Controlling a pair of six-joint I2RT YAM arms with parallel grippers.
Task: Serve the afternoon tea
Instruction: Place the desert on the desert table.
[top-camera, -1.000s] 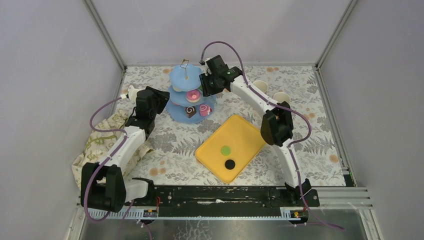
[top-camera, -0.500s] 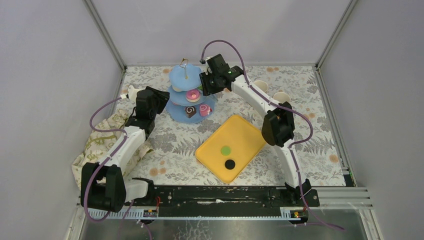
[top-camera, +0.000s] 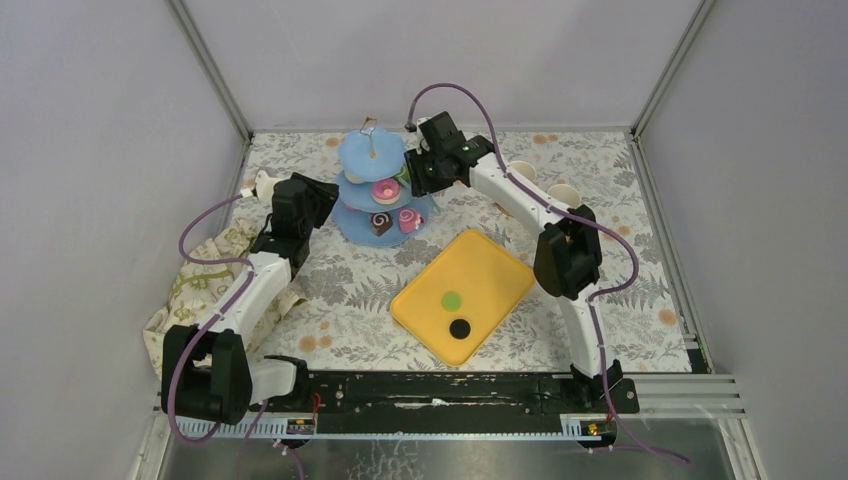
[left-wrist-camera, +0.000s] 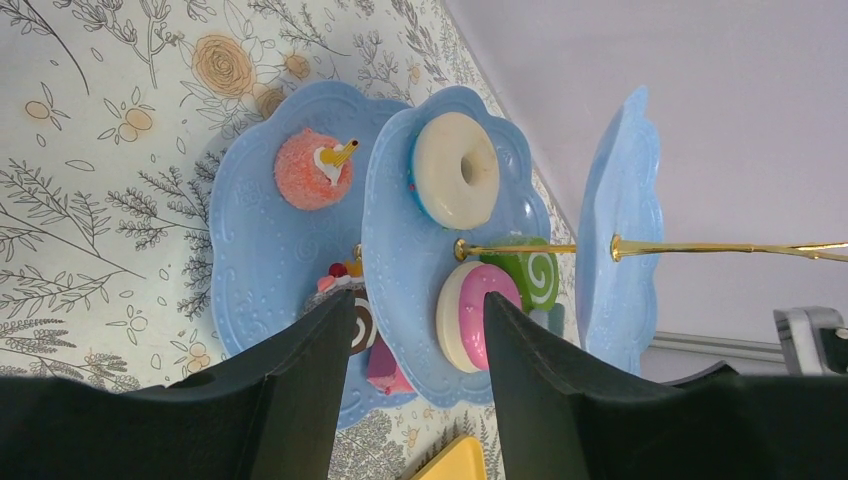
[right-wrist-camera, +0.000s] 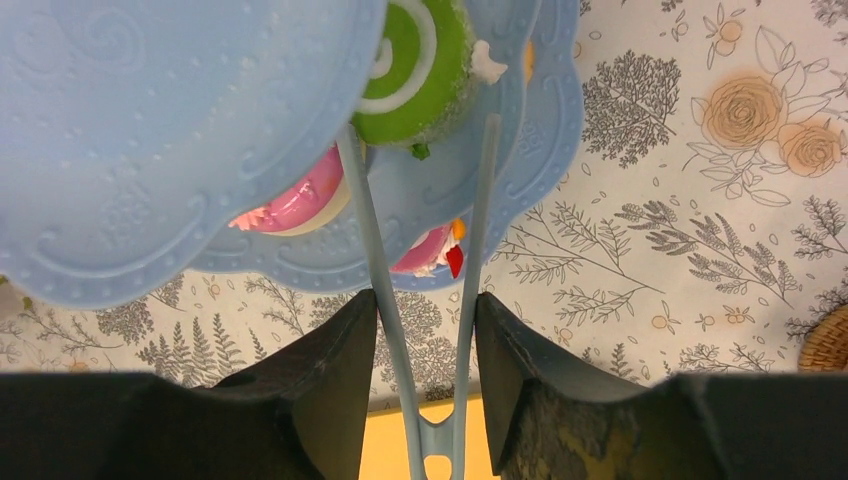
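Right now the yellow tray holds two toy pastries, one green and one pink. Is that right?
Not quite. In the top external view the yellow tray holds two flat discs: a green disc and a black disc, not a pink one.

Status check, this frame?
Left tool open, empty. Right tool shut on tongs, straddling green roll on middle tier of stand. Green disc, black disc on tray.

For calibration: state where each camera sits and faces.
Top external: above and behind the left arm and right arm, looking down on the table; both show.
Left wrist: on the left arm, facing the three-tier stand, rolled sideways; open left gripper shows.
Right wrist: over the stand, looking down; right gripper holds tongs.
Shared: both wrist views show the green pastry.
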